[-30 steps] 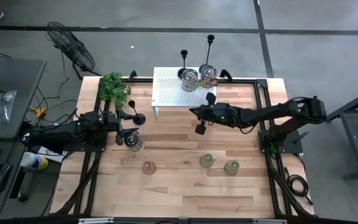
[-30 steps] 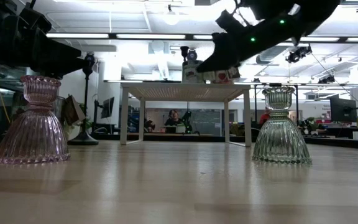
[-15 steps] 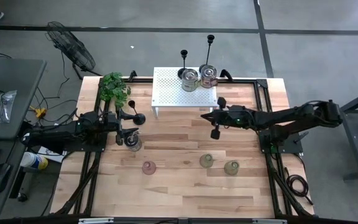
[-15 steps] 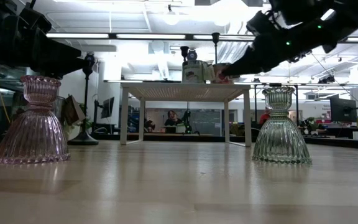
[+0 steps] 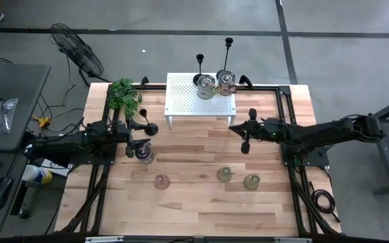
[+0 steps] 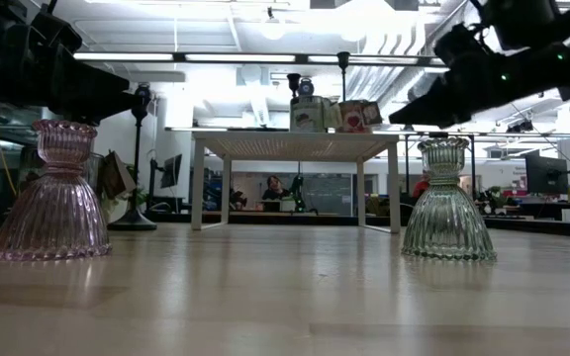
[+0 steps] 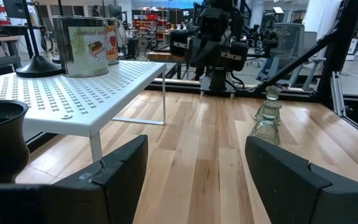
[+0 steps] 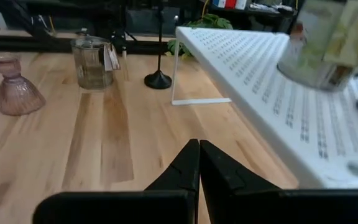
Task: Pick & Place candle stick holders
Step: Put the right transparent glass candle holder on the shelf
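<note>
Two tall black candlesticks (image 5: 200,64) (image 5: 229,47) stand at the far edge of the white shelf (image 5: 181,101). A third one (image 5: 150,128) stands on its round base on the table, by my left gripper (image 5: 135,140). That gripper waits open at the table's left side. A tin, a pinkish glass holder and two greenish ones (image 5: 224,175) (image 5: 252,181) rest on their bases on the wood. My right gripper (image 5: 233,126) hovers shut and bare in front of the shelf's right end, its fingers (image 8: 191,163) pointing toward the left edge.
Two tins (image 5: 206,86) (image 5: 227,84) stand on the shelf. A green plant (image 5: 124,94) sits at the far left corner. Black frame rails (image 5: 296,175) run along the table's sides. Bare wood (image 5: 194,209) lies along the near edge.
My right gripper has drawn back toward the table's right edge, away from the shelf's front, sinking a little and staying shut. The candle holders have not moved.
</note>
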Controlling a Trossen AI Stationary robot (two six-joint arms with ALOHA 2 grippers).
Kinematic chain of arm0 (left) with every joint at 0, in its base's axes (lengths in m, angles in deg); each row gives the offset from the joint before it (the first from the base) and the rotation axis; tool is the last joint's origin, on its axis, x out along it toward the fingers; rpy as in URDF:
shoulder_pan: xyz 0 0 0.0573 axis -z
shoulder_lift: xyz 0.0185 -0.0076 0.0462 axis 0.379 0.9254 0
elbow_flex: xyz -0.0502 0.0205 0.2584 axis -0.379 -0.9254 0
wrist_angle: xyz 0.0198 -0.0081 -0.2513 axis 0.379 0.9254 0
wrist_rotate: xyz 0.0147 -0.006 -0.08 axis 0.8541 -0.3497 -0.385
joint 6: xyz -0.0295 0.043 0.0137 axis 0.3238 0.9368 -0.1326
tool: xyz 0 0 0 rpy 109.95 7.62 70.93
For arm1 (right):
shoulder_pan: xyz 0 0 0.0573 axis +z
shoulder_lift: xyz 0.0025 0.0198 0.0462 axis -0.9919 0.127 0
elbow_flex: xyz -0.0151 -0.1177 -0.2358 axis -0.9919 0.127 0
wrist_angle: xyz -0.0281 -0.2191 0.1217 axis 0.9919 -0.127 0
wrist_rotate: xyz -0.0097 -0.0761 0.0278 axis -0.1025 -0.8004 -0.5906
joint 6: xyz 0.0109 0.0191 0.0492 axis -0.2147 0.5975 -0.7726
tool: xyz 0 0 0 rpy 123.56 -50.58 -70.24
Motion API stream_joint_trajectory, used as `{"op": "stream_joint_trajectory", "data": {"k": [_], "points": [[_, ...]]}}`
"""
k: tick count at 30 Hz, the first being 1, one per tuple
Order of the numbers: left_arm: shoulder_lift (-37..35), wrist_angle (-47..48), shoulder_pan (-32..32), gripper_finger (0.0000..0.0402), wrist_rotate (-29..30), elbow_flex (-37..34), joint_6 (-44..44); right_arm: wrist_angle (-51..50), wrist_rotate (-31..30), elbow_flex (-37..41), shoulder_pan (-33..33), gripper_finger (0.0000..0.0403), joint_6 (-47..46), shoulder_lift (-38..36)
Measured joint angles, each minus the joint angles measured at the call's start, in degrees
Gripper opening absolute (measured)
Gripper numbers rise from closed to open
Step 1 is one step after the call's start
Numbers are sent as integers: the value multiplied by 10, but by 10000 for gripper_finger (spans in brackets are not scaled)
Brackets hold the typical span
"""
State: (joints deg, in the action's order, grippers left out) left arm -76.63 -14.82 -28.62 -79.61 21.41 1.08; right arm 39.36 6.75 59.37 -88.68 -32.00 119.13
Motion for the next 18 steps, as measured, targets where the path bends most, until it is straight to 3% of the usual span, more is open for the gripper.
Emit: {"op": "stream_joint_trajectory", "data": {"k": [11,18], "points": [[0,0,0,265,0,0,0,6,61,56,1,3,-3,-74],[0,0,0,265,0,0,0,-38,4,48,44,3,-80,-105]]}}
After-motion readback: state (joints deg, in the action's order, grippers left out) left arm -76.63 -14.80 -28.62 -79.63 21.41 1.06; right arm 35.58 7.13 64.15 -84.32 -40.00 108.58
